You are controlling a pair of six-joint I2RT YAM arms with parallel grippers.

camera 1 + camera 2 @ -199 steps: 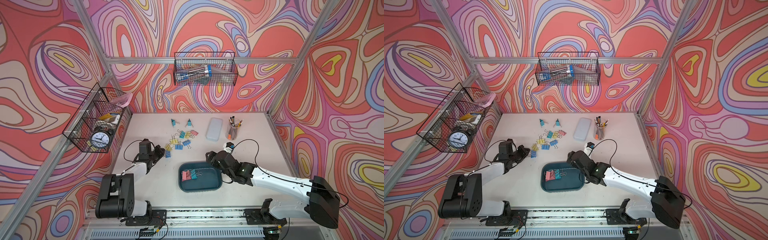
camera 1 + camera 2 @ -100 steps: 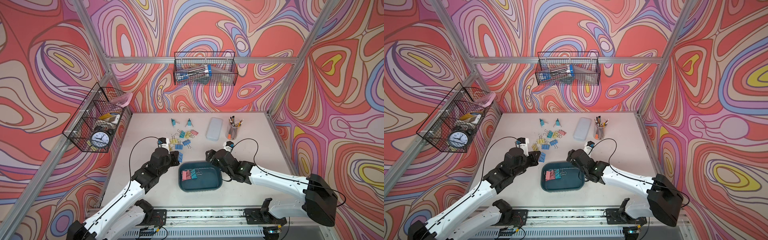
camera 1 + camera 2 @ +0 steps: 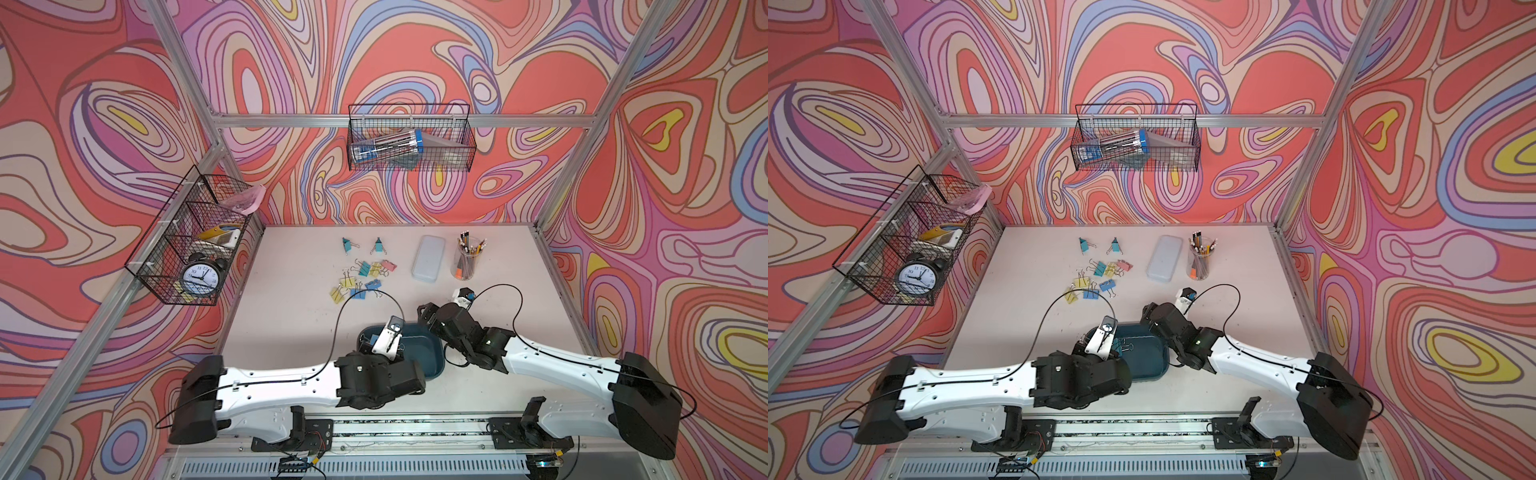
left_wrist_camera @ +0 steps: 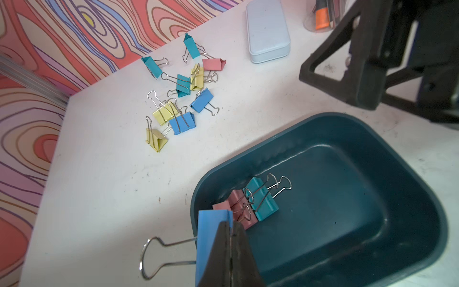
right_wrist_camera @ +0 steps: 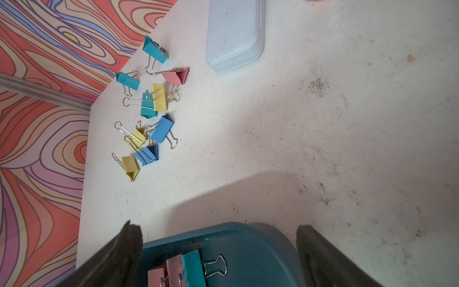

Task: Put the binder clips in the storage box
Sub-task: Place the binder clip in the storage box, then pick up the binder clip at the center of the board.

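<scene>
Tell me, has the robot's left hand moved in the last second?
Yes. The left hand swung from beside the loose binder clips back toward the robot's base, to the storage box's left end, shut on a blue clip.

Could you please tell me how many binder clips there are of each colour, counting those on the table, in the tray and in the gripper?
Teal clips: 4
Pink clips: 3
Yellow clips: 3
Blue clips: 3, one of them held in the left gripper
Total: 13
</scene>
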